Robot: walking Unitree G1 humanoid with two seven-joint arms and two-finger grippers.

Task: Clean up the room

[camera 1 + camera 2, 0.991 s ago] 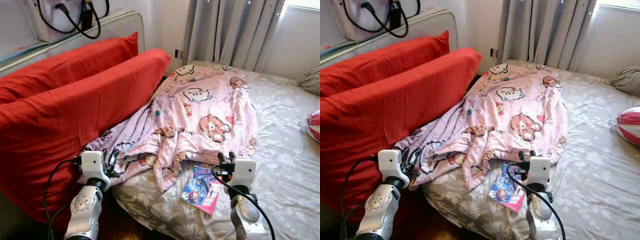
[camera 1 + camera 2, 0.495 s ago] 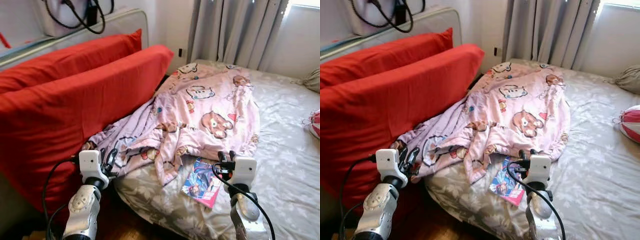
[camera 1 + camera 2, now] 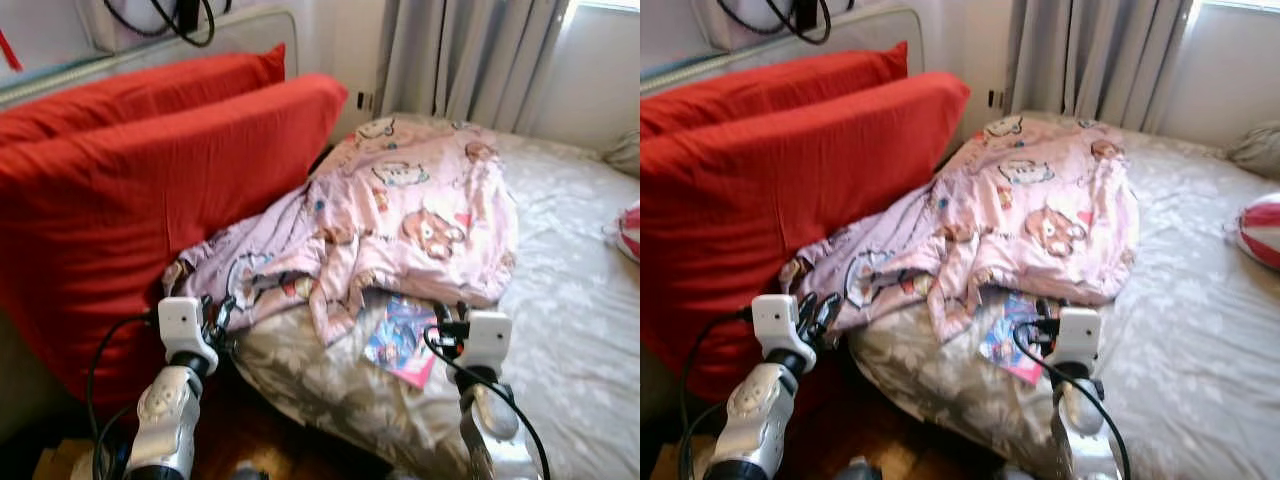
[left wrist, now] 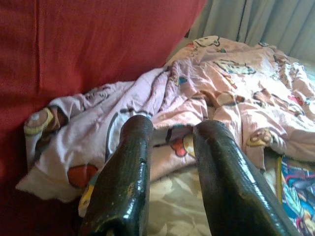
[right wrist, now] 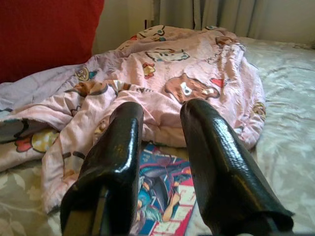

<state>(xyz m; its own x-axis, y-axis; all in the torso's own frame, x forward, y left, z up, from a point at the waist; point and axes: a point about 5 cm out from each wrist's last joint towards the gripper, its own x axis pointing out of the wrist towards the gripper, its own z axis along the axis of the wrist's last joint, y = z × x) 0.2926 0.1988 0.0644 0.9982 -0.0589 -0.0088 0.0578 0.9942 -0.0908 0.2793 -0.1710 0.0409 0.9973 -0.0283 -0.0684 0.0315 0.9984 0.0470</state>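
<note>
1. A crumpled pink cartoon-print blanket (image 3: 400, 215) lies heaped across the grey floral bed (image 3: 560, 300). Its near corner trails off the mattress edge at about 9 o'clock, against two large red cushions (image 3: 150, 190) stood on edge beside the bed.
2. A colourful comic book (image 3: 402, 340) sits just at 6 o'clock of the heap, its top edge tucked under the blanket's hem. It is likely among the first things to clear.
3. The left gripper (image 4: 170, 147) is raised toward the trailing corner, its fingers slightly parted and holding nothing.
4. The right gripper (image 5: 160, 128) is raised over the comic, its fingers likewise slightly parted and empty. Both seem poised for a first grab.
5. A red-and-white striped object (image 3: 1262, 228) is cut off at 3 o'clock, and its identity is unclear.
6. Whatever the blanket covers cannot be made out. The head views are soft with blur.
</note>
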